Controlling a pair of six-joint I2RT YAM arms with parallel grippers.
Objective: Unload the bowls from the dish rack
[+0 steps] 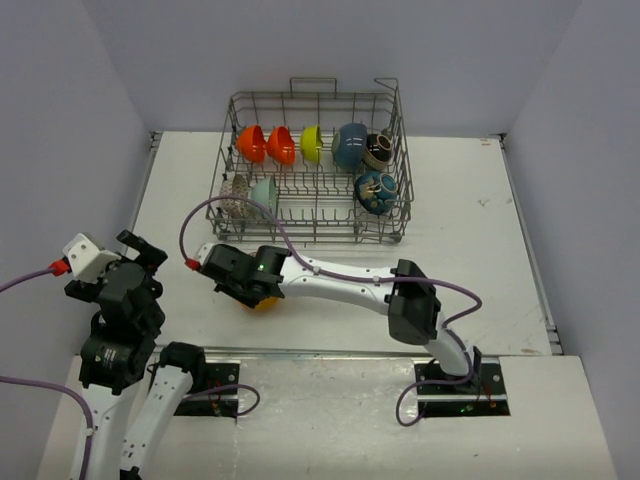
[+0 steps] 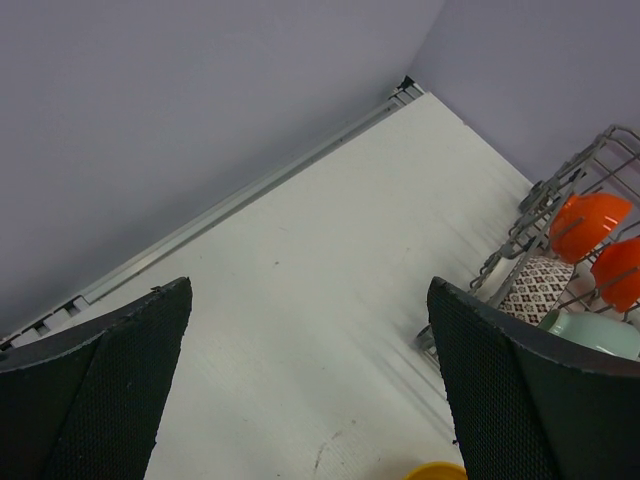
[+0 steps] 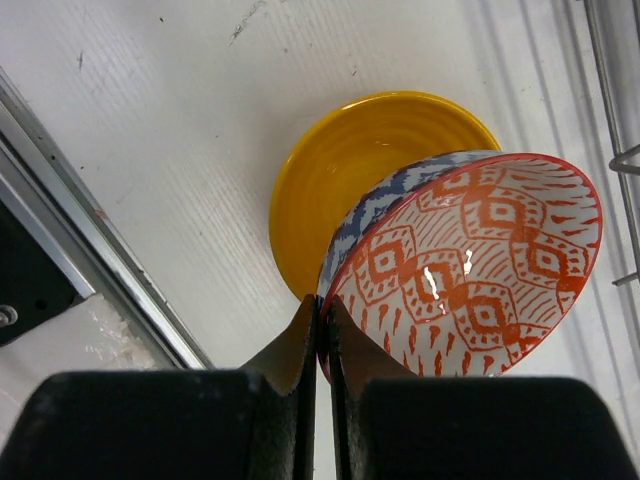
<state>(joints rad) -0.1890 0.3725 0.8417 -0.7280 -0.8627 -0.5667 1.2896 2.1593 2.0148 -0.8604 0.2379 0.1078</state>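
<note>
My right gripper [image 3: 322,325] is shut on the rim of the zigzag patterned bowl [image 3: 470,270], white with orange diamonds inside and blue outside. It holds the bowl tilted just above the yellow bowl [image 3: 350,170], which sits on the table. In the top view the yellow bowl [image 1: 265,301] peeks out under the right wrist. The dish rack [image 1: 404,170] holds several bowls: orange [image 1: 250,143], red [image 1: 281,145], yellow-green [image 1: 311,143], blue [image 1: 350,145], black-and-cream [image 1: 377,150], dark teal [image 1: 375,192], speckled [image 1: 238,197] and mint [image 1: 264,193]. My left gripper [image 2: 310,290] is open and empty, at the table's near left.
The rack's left end [image 2: 530,200] shows in the left wrist view with the orange bowl [image 2: 590,220] and mint bowl [image 2: 590,335]. The yellow bowl's rim [image 2: 435,470] shows at the bottom edge. Grey walls enclose the white table on three sides.
</note>
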